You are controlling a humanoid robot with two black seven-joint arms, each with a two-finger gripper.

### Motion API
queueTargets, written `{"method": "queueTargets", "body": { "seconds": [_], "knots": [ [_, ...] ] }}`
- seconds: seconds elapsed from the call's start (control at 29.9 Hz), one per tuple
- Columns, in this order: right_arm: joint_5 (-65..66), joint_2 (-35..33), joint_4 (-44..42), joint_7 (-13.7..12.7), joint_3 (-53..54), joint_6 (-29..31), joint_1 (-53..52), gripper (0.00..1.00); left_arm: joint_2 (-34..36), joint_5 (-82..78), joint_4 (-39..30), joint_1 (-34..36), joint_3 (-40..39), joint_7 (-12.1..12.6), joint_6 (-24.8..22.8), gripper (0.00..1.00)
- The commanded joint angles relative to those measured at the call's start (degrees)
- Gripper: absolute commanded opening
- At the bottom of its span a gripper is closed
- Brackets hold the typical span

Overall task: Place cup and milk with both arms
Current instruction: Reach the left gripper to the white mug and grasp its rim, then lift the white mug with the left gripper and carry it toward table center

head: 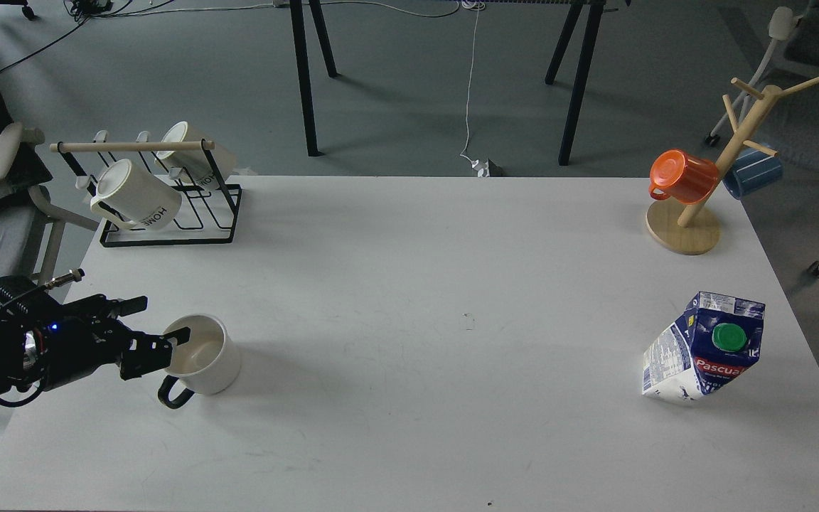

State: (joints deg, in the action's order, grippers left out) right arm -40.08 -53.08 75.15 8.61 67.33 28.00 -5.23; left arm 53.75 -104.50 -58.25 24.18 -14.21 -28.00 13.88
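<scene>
Nearest the camera lies the bare front of the white desk, with the cup standing upright at its left front corner area, mouth up and black loop handle pointing toward the near edge. Left tool comes in from the left edge at the cup's rim — one dark finger sits right at the rim's left side, apparently touching it, while another finger juts out farther back, clear of the cup, so the jaws look spread rather than closed on anything. Well apart, at the desk's right front, stands the milk, a dark blue and white gable-top carton with a round green cap and red "Pascual" lettering, its top leaning toward the camera. Behind it, at the far right corner, a wooden mug tree on a round base carries an orange mug and a blue mug. At the far left corner a black wire rack with a wooden bar holds two white mugs, the nearer HOME mug tilted — the other just behind it. Right tool does not appear in the view.
</scene>
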Motion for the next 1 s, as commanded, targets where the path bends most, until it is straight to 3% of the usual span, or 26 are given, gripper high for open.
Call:
{"method": "queueTargets", "body": {
  "seconds": [0.0,0.2,0.3,0.4,0.57,0.6,0.84,0.97],
  "knots": [
    [0.0,0.0,0.0,0.0,-0.01,0.0,0.22,0.98,-1.44,0.0,1.11,-0.01,0.32,0.0,-0.08,0.98],
    [0.0,0.0,-0.09,0.09,0.26,0.0,0.92,0.98,-4.26,0.0,5.24,0.08,1.55,0.0,0.01,0.95],
    [0.0,0.0,-0.09,0.35,0.26,0.0,1.01,0.98,-4.35,0.0,5.69,-0.01,1.64,0.0,0.01,0.89],
    [0.0,0.0,-0.09,0.71,0.26,0.0,1.19,0.98,-4.44,-0.09,5.69,0.08,2.43,0.0,0.01,0.72],
    [0.0,0.0,-0.09,0.88,0.26,0.0,1.28,0.99,-5.4,-0.88,5.86,0.16,3.05,0.0,0.71,0.12],
    [0.0,0.0,-0.09,0.79,0.26,0.0,1.36,0.98,-5.84,-0.88,5.78,0.34,3.05,0.0,0.98,0.08],
    [0.0,0.0,-0.09,0.88,0.26,0.0,1.45,0.98,-5.58,-0.96,4.64,0.95,2.78,0.0,2.12,0.02],
    [0.0,0.0,-0.09,0.97,0.26,0.0,1.63,0.98,-2.43,-0.88,0.34,2.27,2.78,0.0,1.77,0.02]
  ]
}}
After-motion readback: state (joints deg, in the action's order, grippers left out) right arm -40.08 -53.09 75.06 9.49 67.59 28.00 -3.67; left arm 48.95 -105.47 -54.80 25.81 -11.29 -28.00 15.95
